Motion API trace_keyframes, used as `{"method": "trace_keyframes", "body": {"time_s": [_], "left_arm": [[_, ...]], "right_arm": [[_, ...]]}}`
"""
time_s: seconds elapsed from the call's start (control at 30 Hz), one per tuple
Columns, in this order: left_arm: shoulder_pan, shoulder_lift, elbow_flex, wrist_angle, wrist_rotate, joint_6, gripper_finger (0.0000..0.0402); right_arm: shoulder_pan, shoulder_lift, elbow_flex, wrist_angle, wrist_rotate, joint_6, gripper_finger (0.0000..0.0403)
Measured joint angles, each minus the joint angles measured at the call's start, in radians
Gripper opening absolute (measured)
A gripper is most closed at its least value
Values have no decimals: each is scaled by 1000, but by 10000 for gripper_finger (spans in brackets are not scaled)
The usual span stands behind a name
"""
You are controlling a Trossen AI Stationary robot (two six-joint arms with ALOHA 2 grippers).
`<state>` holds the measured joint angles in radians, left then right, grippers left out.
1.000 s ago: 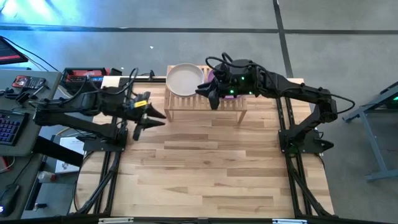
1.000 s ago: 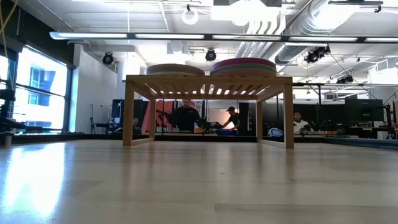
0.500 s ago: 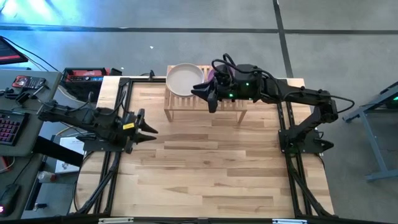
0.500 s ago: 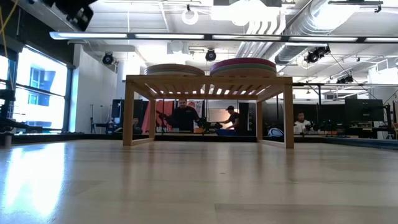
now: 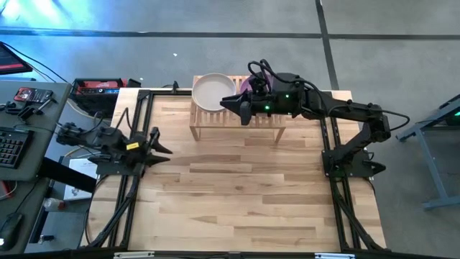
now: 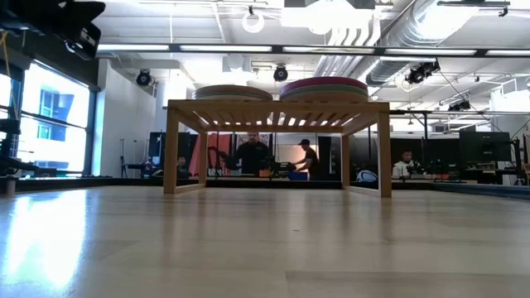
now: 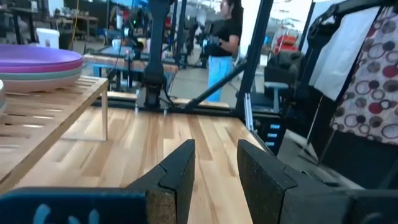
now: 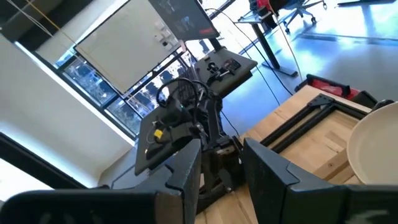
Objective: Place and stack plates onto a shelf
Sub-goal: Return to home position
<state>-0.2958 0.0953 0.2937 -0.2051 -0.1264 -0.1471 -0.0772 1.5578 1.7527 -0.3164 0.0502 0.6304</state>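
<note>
Looking for the plates: where do they sit?
— Every one I can see is on the shelf (image 5: 207, 119), at the far edge of the bench (image 5: 237, 194). They make two stacks: a beige-topped stack (image 5: 210, 91) toward the left arm's side and a purple-topped stack (image 6: 323, 86) toward the right arm's side.

How many in each?
— I cannot count them fully. The left wrist view shows at least three coloured rims in the purple-topped one; the other shows too thin an edge to split.

And the arms?
— Two, each with one pair of fingers. The right fingers (image 5: 228, 106) hover above the shelf's front part, by the beige-topped stack's near edge, parted and empty. The left fingers (image 5: 159, 144) sit at the bench's left edge, well apart from the shelf, likewise parted and empty.

What does the move home turn on?
— The right arm is the nearer one. The stacks lie just beside and beyond its fingers, and the shelf's long axis runs left to right beneath them. I judge it should draw back toward its own side without dipping, or it could nudge a stack.
</note>
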Motion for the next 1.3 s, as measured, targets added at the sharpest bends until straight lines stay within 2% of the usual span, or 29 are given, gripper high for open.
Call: {"method": "trace_keyframes", "body": {"time_s": [0.13, 0.5, 0.73, 0.9, 1.13, 1.3], "left_arm": [[0, -91, -44, -12, 0, 5, 108], [1, -92, -140, 0, 3, 20, 108], [1, -91, -230, 81, -11, 17, 108], [2, -89, -243, 127, -10, 11, 108], [2, -77, -243, 128, -7, -30, 108], [2, -76, -243, 126, -7, -37, 108]], "right_arm": [[0, 0, 0, 0, 0, -1, 103], [0, 0, 0, -7, -35, 61, 103], [0, 1, 0, 73, -149, 46, 103], [0, -39, 0, 118, -227, -2, 103], [0, -180, 0, 20, -222, -170, 103], [0, -308, 0, -189, -86, -280, 103]]}}
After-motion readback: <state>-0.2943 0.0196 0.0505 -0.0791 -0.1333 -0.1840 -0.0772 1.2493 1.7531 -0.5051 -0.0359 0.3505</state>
